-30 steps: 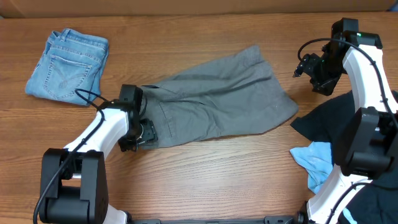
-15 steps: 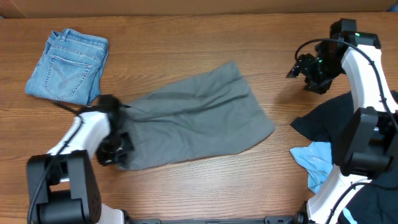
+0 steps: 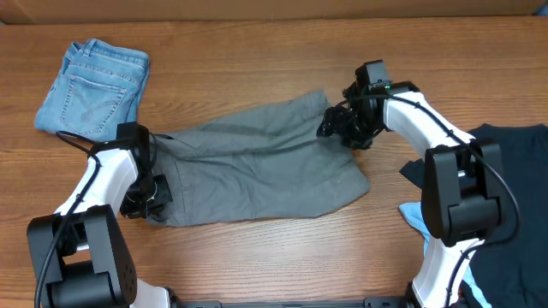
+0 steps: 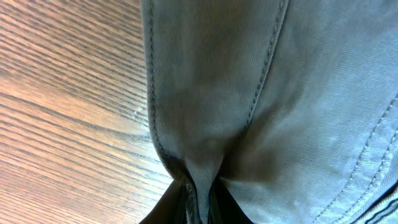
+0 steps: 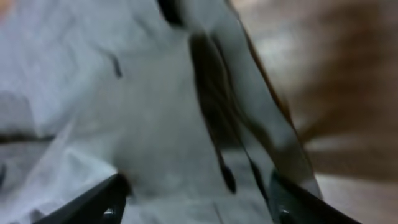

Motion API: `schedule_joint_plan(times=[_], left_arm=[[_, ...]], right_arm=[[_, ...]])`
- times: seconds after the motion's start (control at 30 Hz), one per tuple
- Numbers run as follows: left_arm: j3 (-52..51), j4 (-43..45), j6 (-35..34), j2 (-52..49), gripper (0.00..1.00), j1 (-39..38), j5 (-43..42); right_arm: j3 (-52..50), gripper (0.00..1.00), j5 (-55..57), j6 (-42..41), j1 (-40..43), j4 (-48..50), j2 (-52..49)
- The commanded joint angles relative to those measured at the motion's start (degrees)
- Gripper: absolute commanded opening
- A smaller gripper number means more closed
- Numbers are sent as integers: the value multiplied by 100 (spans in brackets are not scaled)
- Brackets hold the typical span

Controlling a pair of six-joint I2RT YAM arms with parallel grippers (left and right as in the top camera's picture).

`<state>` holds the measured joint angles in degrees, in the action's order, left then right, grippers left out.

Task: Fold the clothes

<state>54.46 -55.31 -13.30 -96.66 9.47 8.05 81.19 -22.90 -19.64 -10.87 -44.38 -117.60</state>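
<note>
Jaws first: pressed together on the left, pinching a pleat of cloth; spread wide on the right, with nothing between them yet. The large plain grey fabric shorts (image 3: pixel 257 167) lie mid-table, mostly flat, slanting from lower left to upper right and rumpled along the upper edge. It looks like soft, light woven stuff. It should drape and sag wherever it isn't held, and drag over the wood rather than slide as one piece. The stitched seams and hems are likely the firmest places to take hold, and the left gripper (image 4: pixel 199 202) has its pinch right beside a seam, at the lower-left end. The right gripper (image 3: pixel 344 128) hovers over the upper-right hem — a fair spot for the second hold, I'd say. Further out on the wooden table (image 3: pixel 257 51), folded light-blue denim jeans (image 3: pixel 94 90) sit far left and a dark navy shirt (image 3: pixel 505 162) far right — both apart from the shorts.
</note>
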Motion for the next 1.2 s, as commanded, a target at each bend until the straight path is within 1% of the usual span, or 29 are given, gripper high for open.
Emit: schedule_joint_plan(times=[0.0,0.07,0.1,0.23,0.27,0.3,0.33,0.4,0.5,0.53,0.57,0.63,0.7,0.77,0.8,0.83,0.93,1.0,1.03,1.1,1.13,1.17], left_arm=[[111,-2,94,-31,13,-2,138],[111,-20,96,-31,13,-2,157],[111,-24,114,-31,13,-2,157],[111,-39,111,-31,14,-2,258],[111,-37,111,-31,15,-2,269],[111,-35,111,-31,16,-2,267],[111,-35,111,-31,20,-2,267],[111,-35,111,-31,26,-2,269],[111,-35,111,-31,42,-2,269],[111,-35,111,-31,45,-2,267],[111,-35,111,-31,48,-2,267],[111,-33,109,-31,53,-2,264],[111,-22,107,-31,58,-2,264],[111,2,107,-31,61,-2,264],[111,13,107,-31,63,-2,264],[111,31,105,-31,64,-2,264],[111,63,87,-31,67,-2,262],[111,72,87,-31,68,-2,262],[111,74,87,-31,69,-2,262],[111,87,87,-31,70,-2,260],[111,96,87,-31,70,-2,247],[111,116,85,-31,70,-2,240]], right_arm=[[-31,32,-407,-273,61,614,66],[109,10,-796,-271,195,866,120],[219,4,-1014,-273,304,933,157],[605,4,-1523,-319,809,1196,282],[682,21,-1753,-317,960,1322,291],[719,59,-1926,-315,1067,1421,297],[741,66,-2105,-315,1196,1513,297],[741,67,-2315,-315,1447,1519,297],[739,68,-2267,-205,1775,750,297],[739,68,-2212,-116,1814,494,297],[739,68,-1978,114,1840,-70,297],[726,68,-1453,326,1816,-778,295],[640,70,-531,516,1659,-1609,295],[498,74,57,516,1530,-1956,295],[262,77,433,516,1373,-2081,293],[68,79,518,516,1272,-2031,293],[-509,79,398,560,1025,-1644,295],[-800,79,-149,1062,903,-1375,295],[-986,78,-846,1628,817,-1204,295],[-1084,75,-1386,2002,750,-1115,295],[-1115,71,-1646,2153,710,-1069,295],[-1117,64,-1836,2262,669,-1016,295]])
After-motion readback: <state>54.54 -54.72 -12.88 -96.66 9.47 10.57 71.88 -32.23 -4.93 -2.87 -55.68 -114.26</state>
